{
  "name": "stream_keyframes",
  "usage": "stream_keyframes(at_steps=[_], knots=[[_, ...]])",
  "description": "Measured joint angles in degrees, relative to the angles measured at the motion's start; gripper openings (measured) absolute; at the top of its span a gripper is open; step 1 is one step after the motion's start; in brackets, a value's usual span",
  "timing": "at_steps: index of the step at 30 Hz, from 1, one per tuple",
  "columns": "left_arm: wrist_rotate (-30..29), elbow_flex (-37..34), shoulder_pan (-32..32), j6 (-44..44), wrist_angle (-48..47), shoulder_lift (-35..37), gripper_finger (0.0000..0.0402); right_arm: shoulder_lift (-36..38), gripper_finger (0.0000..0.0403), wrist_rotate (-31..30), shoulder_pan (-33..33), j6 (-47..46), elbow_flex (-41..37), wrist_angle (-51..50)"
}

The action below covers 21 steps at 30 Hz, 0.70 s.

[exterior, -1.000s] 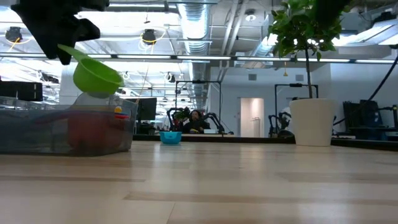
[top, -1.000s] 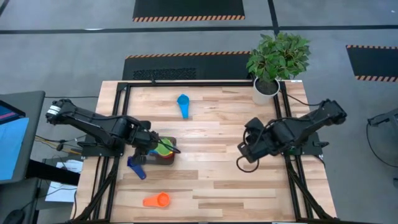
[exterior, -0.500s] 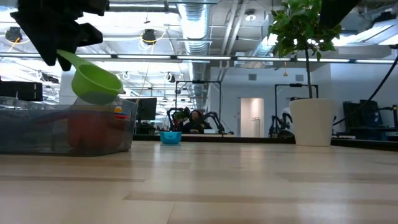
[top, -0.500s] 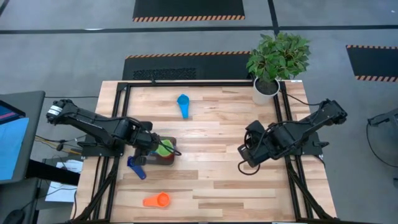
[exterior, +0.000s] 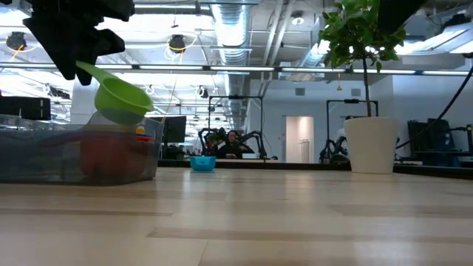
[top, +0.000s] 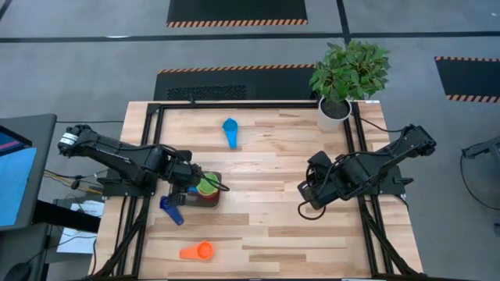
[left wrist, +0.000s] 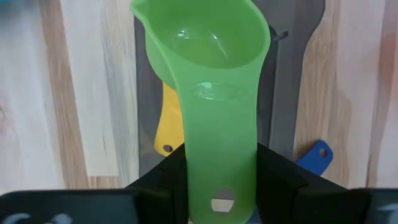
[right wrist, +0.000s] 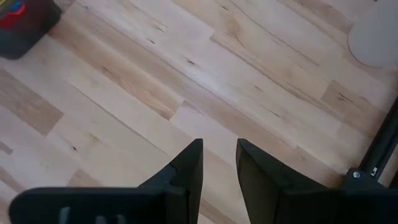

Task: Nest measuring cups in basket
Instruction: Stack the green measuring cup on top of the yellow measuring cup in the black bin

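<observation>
The high view looks straight down on the whole table (top: 266,226) from well above. The low view sits at tabletop height, looking level across the boards into the room behind. The left wrist view looks down, very close, onto the green cup (left wrist: 208,81) over the basket (left wrist: 292,93). The right wrist view faces down on bare boards; its corner shares that basket (right wrist: 22,31) with the other three.

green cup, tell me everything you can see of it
The green cup is a glossy plastic scoop with a round bowl, a small pouring lip and a long flat handle with a hole near its end. The left gripper clamps that handle, holding the empty cup tilted in the air above the basket, clear of the cups inside.
</observation>
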State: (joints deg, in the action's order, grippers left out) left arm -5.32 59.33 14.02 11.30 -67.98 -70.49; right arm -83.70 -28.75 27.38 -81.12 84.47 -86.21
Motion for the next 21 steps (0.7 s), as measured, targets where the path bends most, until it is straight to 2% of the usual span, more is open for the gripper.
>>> stream_keyframes(at_steps=[8, 21], knots=[[1.01, 0.00, 0.00, -0.12, -0.23, -4.97, 0.0128, -0.02, 0.0119, 0.11, 0.00, 0.07, -0.01, 0.28], [1.02, 0.00, -0.13, 0.36, -1.01, -6.39, 0.0215, -0.02, 0.0119, 0.15, 0.00, 0.55, -0.01, 0.39]])
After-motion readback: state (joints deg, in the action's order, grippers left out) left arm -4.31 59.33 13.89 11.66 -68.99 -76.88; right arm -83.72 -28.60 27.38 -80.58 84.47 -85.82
